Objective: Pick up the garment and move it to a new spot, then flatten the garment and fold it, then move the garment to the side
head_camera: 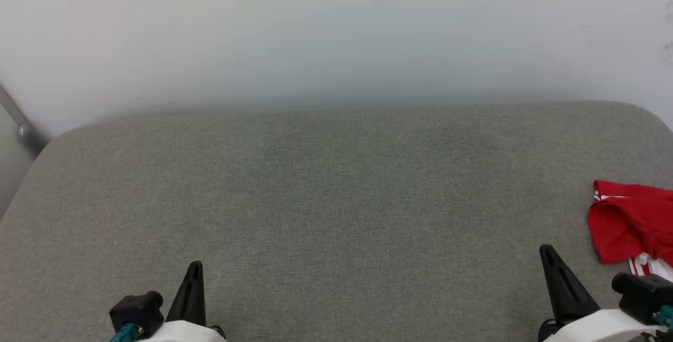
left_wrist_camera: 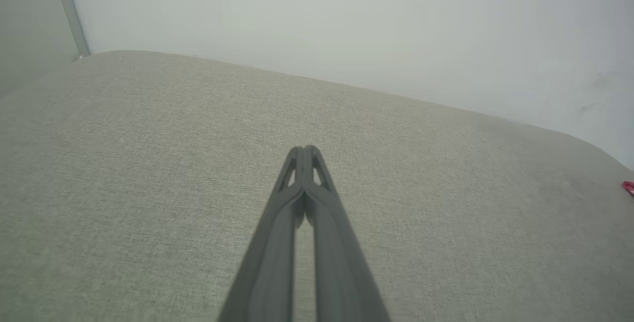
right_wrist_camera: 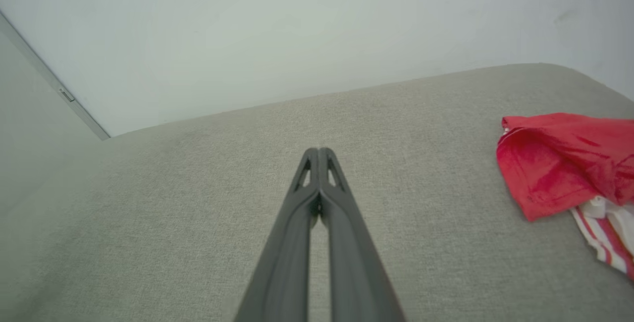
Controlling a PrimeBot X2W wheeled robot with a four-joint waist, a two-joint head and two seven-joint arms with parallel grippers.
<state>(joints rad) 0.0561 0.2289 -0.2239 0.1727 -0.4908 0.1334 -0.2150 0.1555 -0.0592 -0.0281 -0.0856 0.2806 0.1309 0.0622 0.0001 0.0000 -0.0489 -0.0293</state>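
The garment [head_camera: 631,223] is a bright red cloth with a white, red-striped panel, lying bunched at the right edge of the grey cushioned surface and cut off by the head view's border. The right wrist view has the garment [right_wrist_camera: 559,163] to the right of my fingers. A tiny red corner of the garment [left_wrist_camera: 628,187] peeks in at the far right of the left wrist view. My right gripper [head_camera: 548,251] hovers at the lower right, shut and empty, a short way left of the cloth. My left gripper [head_camera: 195,265] hovers at the lower left, shut and empty, far from the cloth.
The grey fabric surface [head_camera: 326,200] spreads wide between both grippers, its far edge meeting a pale wall [head_camera: 336,31]. A metal rail [head_camera: 21,126] runs down at the far left corner. The surface's corners are rounded at the back left and back right.
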